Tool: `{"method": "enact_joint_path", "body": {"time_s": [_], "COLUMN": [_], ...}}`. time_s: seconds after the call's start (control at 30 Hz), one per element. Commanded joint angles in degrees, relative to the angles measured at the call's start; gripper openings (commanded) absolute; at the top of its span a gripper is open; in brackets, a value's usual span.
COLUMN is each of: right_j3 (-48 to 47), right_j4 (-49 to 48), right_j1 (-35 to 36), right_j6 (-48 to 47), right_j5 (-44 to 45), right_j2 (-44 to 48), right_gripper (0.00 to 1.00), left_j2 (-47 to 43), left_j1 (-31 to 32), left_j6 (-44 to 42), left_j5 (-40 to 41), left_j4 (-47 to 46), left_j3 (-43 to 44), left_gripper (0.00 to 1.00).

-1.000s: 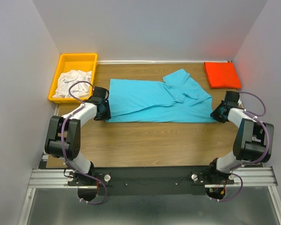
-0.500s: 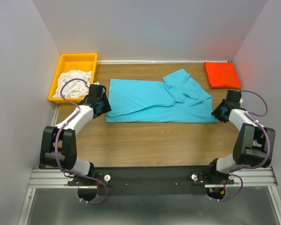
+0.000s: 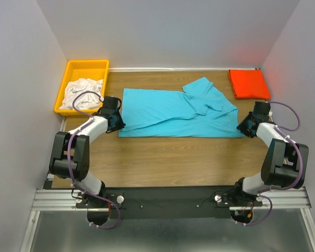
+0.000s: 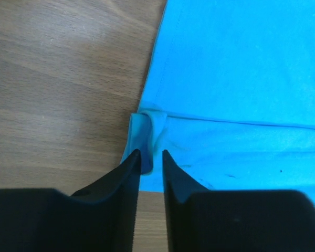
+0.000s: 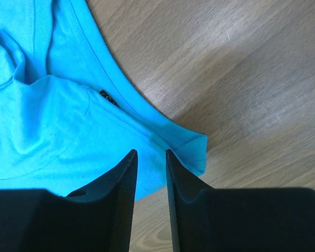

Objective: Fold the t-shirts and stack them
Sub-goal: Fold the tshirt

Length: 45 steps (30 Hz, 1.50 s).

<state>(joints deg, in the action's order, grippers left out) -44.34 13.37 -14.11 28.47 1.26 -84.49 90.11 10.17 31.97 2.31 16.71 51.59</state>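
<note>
A turquoise t-shirt is seen spread across the middle of a wooden table, with its right part rumpled and partly folded over. Its near-left corner is bunched and pinched between the narrowly set fingers of the left gripper. At the shirt's right edge, the right gripper is partly open. A fold of cloth appears to lie loose between its fingers, though the contact is partly hidden. An orange-red t-shirt is laid folded at the far right corner. White cloth is heaped in a yellow bin at the far left.
</note>
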Motion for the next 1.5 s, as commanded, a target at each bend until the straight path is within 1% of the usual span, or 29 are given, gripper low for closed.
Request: {"method": "enact_joint_path", "body": {"time_s": [0.0, 0.07, 0.1, 0.13, 0.37, 0.4, 0.5, 0.63, 0.73, 0.77, 0.83, 0.93, 1.0, 1.07, 1.1, 1.23, 1.33, 1.47], "right_j3": [0.6, 0.5, 0.5, 0.5, 0.2, 0.1, -0.1, -0.7, -1.3, -1.5, -1.8, -2.7, -3.5, -4.1, -4.3, -5.4, -5.9, -5.9], "right_j4": [1.0, 1.0, 1.0, 1.0, 1.0, 1.0, 1.0, 1.0, 1.0, 1.0, 1.0, 1.0, 1.0, 1.0, 1.1, 1.0, 1.0, 0.6], "right_j1": [-0.5, -0.5, -0.5, -0.5, -0.5, -0.5, -0.5, -0.5, -0.4, -0.3, 0.6, 2.8, 4.2, 5.5, 5.9, 7.2, 9.3, 11.7], "right_j6": [-0.5, -0.5, -0.7, -0.7, -1.2, -1.3, -1.7, -2.3, -3.1, -3.2, -4.3, -5.8, -6.6, -6.8, -6.9, -6.9, -7.0, -6.8], "right_j5": [-0.9, -0.9, -0.9, -0.9, -0.9, -2.5, -3.0, -4.0, -5.2, -5.6, -6.4, -6.7, -6.7, -7.1, -7.2, -10.4, -11.9, -12.4], "right_j2": [1.6, 1.7, 1.8, 1.8, 1.3, 1.2, 0.4, -0.2, -0.5, -0.6, -0.5, -0.1, 0.9, 1.6, 1.9, 3.0, 2.8, 0.9], "right_gripper": [0.35, 0.35, 0.35, 0.35, 0.35, 0.35, 0.35, 0.36, 0.38, 0.38, 0.38, 0.40, 0.41, 0.41, 0.41, 0.42, 0.42, 0.43], "left_j2": [0.9, 1.4, 1.5, 2.1, 6.0, 6.7, 9.5, 14.5, 16.2, 16.4, 16.4, 14.1, 12.2, 9.0, 7.7, 0.3, -3.1, -2.7], "left_j1": [-0.2, -0.3, -0.2, -0.3, -2.5, -2.7, -3.1, -3.7, -4.6, -5.0, -5.3, -5.4, -5.4, -5.3, -5.3, -5.3, -5.2, -5.1], "left_j6": [-0.1, -0.4, -0.5, -0.7, -1.8, -1.7, -1.8, -1.4, -0.9, -0.8, -1.3, -2.1, -2.6, -2.9, -3.0, -4.0, -4.4, -5.2], "left_j5": [-0.3, -0.1, 0.0, 0.1, -1.5, -1.7, -2.0, -5.4, -7.9, -8.5, -9.6, -9.6, -9.0, -8.4, -7.2, -5.2, -5.1, -5.0], "left_j4": [-0.9, -0.8, -0.9, -0.8, -0.9, -1.1, -1.6, -2.0, -2.3, -2.3, -1.8, -1.2, -0.9, -0.4, 0.3, 1.8, 2.3, 1.7], "left_j3": [1.0, 1.9, 2.4, 3.3, 9.8, 10.7, 13.8, 16.5, 17.1, 17.1, 16.8, 15.1, 14.1, 12.7, 12.1, 7.5, 4.7, 2.0], "left_gripper": [0.20, 0.06, 0.05, 0.00, 0.00, 0.00, 0.00, 0.00, 0.03, 0.06, 0.16, 0.35, 0.40, 0.40, 0.44, 0.44, 0.44, 0.44]}}
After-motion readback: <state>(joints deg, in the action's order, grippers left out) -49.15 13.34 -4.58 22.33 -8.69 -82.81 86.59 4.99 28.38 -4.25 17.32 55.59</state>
